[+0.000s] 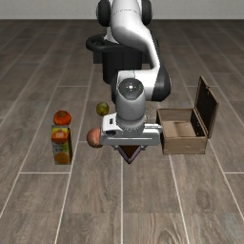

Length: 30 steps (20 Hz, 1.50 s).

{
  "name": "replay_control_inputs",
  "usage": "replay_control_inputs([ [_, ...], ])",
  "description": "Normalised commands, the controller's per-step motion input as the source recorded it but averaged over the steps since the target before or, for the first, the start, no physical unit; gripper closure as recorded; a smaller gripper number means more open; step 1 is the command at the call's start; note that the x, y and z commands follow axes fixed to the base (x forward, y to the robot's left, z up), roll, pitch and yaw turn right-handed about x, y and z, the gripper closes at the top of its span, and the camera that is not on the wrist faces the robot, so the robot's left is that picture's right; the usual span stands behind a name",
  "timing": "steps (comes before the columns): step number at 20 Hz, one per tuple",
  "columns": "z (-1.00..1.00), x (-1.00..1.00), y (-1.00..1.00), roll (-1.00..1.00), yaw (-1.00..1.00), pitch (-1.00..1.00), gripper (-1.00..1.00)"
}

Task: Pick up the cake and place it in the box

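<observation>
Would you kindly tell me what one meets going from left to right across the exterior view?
Orange carton → round reddish-brown item → gripper → open wooden box.

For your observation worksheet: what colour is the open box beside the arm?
Brown; the box shows best in the exterior view.

An orange juice carton (62, 146) stands on the wood-plank floor (57, 210), a tomato (62, 118) just behind; a reddish fruit (93, 137) and a small green fruit (102, 110) lie nearby.
</observation>
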Motion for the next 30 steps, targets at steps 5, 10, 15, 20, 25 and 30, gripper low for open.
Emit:
replay_control_inputs([
  [5, 0.60, 0.00, 0.00, 0.00, 0.00, 0.00, 1.00],
  [10, 1.00, 0.00, 0.00, 0.00, 0.00, 0.00, 1.00],
  [15, 1.00, 0.00, 0.00, 0.00, 0.00, 0.00, 1.00],
  [20, 0.20, 0.00, 0.80, 0.00, 0.00, 0.00, 1.00],
  [25, 0.00, 0.00, 1.00, 0.00, 0.00, 0.00, 1.00],
  [30, 0.00, -0.40, 0.60, 0.00, 0.00, 0.00, 1.00],
])
